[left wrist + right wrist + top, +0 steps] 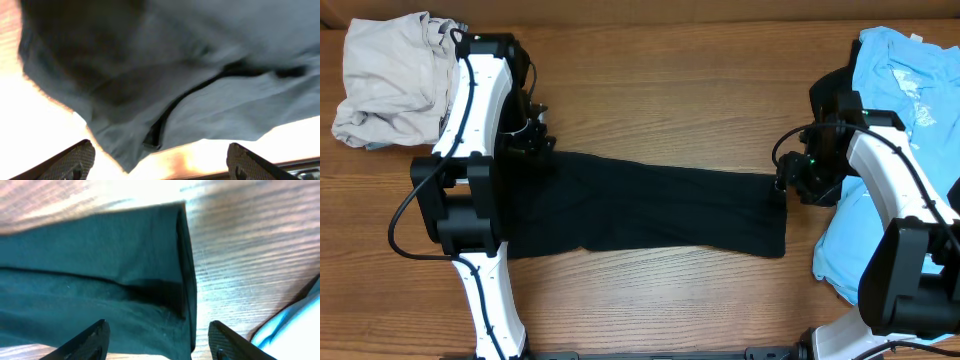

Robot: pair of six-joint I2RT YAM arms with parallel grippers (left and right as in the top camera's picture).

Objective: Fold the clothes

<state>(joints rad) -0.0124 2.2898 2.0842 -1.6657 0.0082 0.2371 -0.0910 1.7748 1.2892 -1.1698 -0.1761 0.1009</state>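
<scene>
A black garment (pixel 650 210) lies stretched flat across the middle of the wooden table, folded into a long band. My left gripper (pixel 532 138) hovers at its upper left corner; in the left wrist view the jaws (pixel 160 162) are open and empty, with the dark cloth (pixel 165 75) just ahead of them. My right gripper (pixel 782 184) is at the garment's right end; its jaws (pixel 160 342) are open over the cloth's hemmed edge (pixel 186 280), holding nothing.
A crumpled beige garment (pixel 390 80) lies at the far left corner. A light blue shirt (pixel 895 70) lies at the right edge, partly under the right arm, and shows in the right wrist view (pixel 295 330). Bare wood (pixel 670 90) lies behind the black garment.
</scene>
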